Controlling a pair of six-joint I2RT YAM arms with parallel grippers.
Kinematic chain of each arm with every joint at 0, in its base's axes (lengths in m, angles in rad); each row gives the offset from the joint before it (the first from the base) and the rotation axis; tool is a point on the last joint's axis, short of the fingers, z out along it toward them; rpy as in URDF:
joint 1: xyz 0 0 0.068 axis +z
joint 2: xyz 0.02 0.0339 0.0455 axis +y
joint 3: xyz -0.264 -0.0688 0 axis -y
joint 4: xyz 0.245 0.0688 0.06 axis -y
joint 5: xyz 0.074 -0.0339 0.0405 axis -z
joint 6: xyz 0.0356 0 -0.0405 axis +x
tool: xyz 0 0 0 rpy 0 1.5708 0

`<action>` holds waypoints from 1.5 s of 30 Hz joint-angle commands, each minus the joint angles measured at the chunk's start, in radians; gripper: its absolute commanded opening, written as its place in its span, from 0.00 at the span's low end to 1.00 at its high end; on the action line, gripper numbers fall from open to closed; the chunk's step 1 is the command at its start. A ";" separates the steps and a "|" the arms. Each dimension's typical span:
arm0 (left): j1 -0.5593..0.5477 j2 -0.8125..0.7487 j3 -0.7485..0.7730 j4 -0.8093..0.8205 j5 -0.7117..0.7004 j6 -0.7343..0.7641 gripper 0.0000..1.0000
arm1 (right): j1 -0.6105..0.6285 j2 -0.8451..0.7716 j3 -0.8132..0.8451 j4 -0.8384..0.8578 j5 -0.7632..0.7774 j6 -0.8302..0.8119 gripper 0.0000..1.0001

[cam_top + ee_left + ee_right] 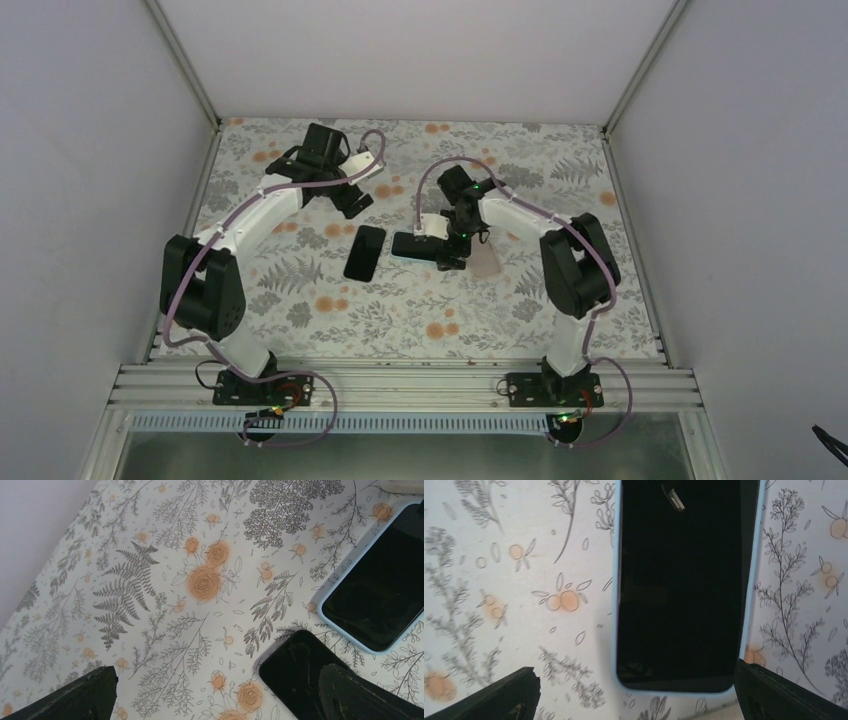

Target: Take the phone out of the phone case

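Phone (365, 252) lies bare on the tabletop (300, 325) beside the blue-rimmed phone case (405, 244), which still holds a phone; your left fingers (85, 695) and right fingers (499, 695) hang released. Close the right fingers on the blue-cased phone to take it out.

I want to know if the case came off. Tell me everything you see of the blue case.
The case lies flat on the floral table, a light-blue rounded rim, plastic-looking, around a dark glossy phone screen. Small markings show on one long edge. It sits under the open right gripper, ungripped. A bare black phone lies beside it, apart.
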 commanded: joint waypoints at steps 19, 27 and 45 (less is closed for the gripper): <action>0.005 -0.008 -0.051 0.074 0.004 -0.048 1.00 | 0.049 0.276 0.283 -0.056 0.081 0.008 1.00; 0.009 -0.001 -0.064 0.075 0.024 -0.046 1.00 | 0.051 0.332 0.312 -0.092 0.115 0.015 1.00; 0.025 0.021 -0.012 0.004 0.138 -0.065 1.00 | 0.096 0.303 0.229 -0.042 0.182 0.019 0.67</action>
